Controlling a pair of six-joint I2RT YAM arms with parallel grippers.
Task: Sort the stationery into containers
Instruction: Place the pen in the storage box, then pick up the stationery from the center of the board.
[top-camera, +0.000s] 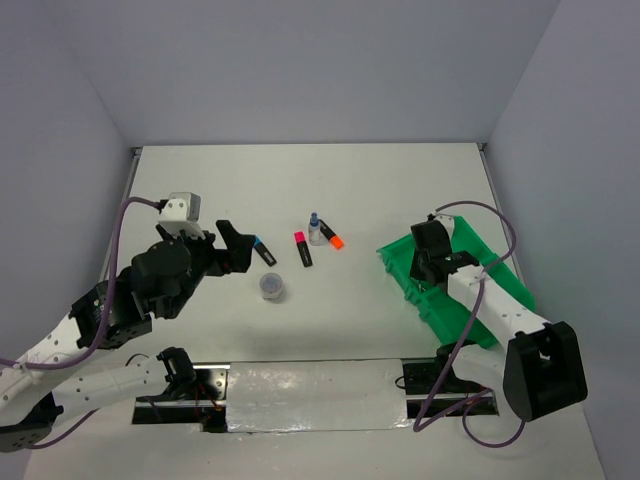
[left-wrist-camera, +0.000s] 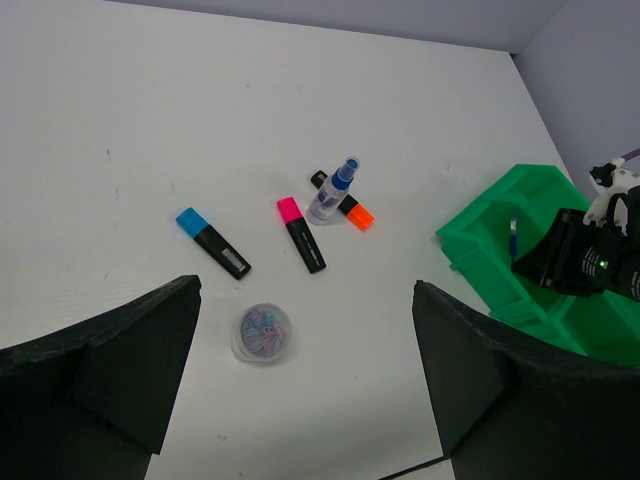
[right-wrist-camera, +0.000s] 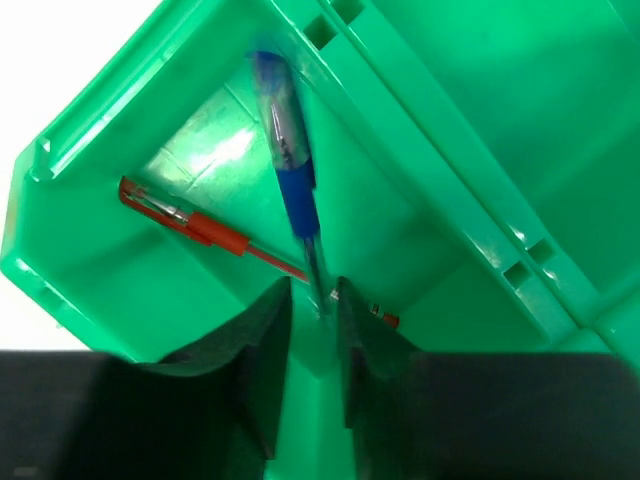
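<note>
The green tray (top-camera: 400, 262) stands at the right. My right gripper (right-wrist-camera: 313, 300) reaches down into one corner compartment (right-wrist-camera: 120, 270), jaws a little apart. A blue pen (right-wrist-camera: 290, 160) stands tilted with its thin tip in the gap, and green shows beside it. A red pen (right-wrist-camera: 190, 222) lies on that compartment's floor. My left gripper (left-wrist-camera: 305, 340) hovers wide open and empty over the table, the round tub (left-wrist-camera: 262, 332) showing between its fingers. Beyond lie the blue highlighter (left-wrist-camera: 213, 242), pink highlighter (left-wrist-camera: 300, 234), orange highlighter (left-wrist-camera: 350, 207) and the blue-capped bottle (left-wrist-camera: 332, 192).
The tray's other compartments (right-wrist-camera: 480, 90) show nothing inside. Grey walls close in the white table on three sides. The arm bases and a shiny plate (top-camera: 310, 395) sit at the near edge, and a purple cable (top-camera: 470, 400) loops off the right arm.
</note>
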